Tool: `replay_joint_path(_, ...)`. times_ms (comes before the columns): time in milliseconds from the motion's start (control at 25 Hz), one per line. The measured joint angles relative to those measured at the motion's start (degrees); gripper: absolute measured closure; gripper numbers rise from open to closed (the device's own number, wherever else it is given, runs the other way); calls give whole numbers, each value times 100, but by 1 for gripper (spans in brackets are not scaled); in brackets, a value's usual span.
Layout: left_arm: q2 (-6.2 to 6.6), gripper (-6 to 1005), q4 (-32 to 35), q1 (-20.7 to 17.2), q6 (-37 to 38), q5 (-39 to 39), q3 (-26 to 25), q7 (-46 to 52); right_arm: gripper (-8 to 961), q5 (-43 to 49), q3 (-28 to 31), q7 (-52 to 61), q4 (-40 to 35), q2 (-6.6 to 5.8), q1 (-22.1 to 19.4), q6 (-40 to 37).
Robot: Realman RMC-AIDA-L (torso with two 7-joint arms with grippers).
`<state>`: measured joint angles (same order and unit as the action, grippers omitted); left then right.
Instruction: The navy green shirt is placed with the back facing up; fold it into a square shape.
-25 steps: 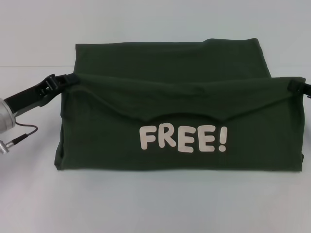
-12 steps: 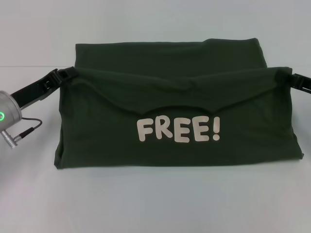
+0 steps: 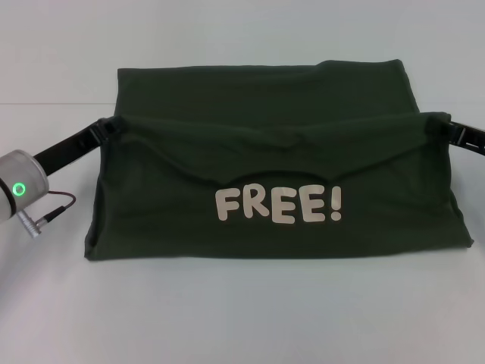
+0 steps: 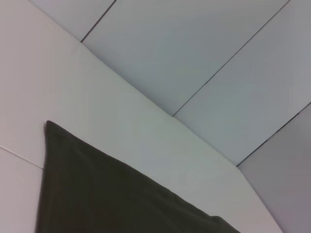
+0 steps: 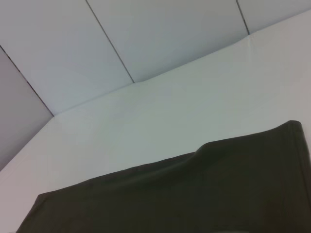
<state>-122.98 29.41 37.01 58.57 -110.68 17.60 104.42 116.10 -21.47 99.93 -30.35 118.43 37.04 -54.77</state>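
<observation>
The navy green shirt (image 3: 273, 152) lies across the middle of the white table (image 3: 242, 318), and it also shows in the left wrist view (image 4: 121, 204) and the right wrist view (image 5: 194, 194). Its near part is folded up and over, so a white "FREE!" print (image 3: 278, 205) faces me. My left gripper (image 3: 111, 127) is shut on the left corner of the raised fold edge. My right gripper (image 3: 442, 127) is shut on the right corner. The edge hangs stretched between them, sagging in the middle, above the flat far part of the shirt.
The left arm's silver wrist with a green light (image 3: 19, 188) and a cable (image 3: 53, 203) hangs over the table's left side. White wall panels (image 4: 194, 58) stand behind the table.
Both grippers have drawn inward with the held edge, lowering it a little. The printed flap has shifted slightly left and away from me.
</observation>
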Motion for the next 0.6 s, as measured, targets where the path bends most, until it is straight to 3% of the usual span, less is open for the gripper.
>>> replay_joint_path(200, -78, 957, -10, 67, -151, 3, 0, -175, 886, 0, 2, 0, 3, 31, -14, 109)
replay_joint_path(600, -93, 958, -375, 94, -313, 483, -13, -910, 873, -234, 3, -535, 234, 111, 76, 518)
